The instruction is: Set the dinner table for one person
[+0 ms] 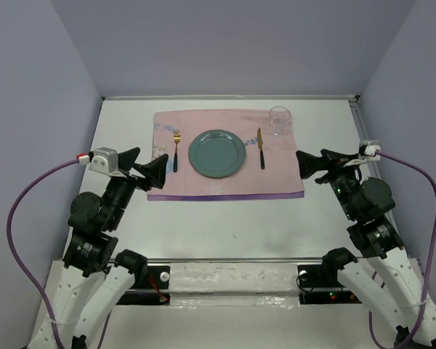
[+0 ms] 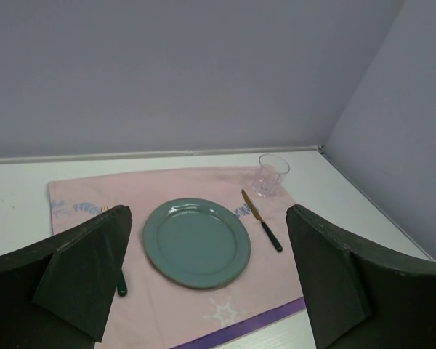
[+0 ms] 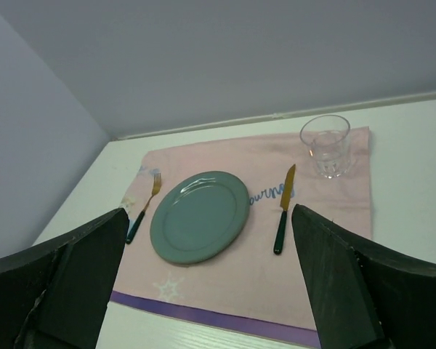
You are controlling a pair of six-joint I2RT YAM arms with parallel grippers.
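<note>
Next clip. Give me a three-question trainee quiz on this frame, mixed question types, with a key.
1. True or false: seen from the top camera, the fork lies left of the plate.
2. What stands at the far right corner of the pink cloth? A) glass B) bowl C) spoon
3. Fill in: the left hand and right hand both stand ____, holding nothing.
Key: 1 true; 2 A; 3 open.
</note>
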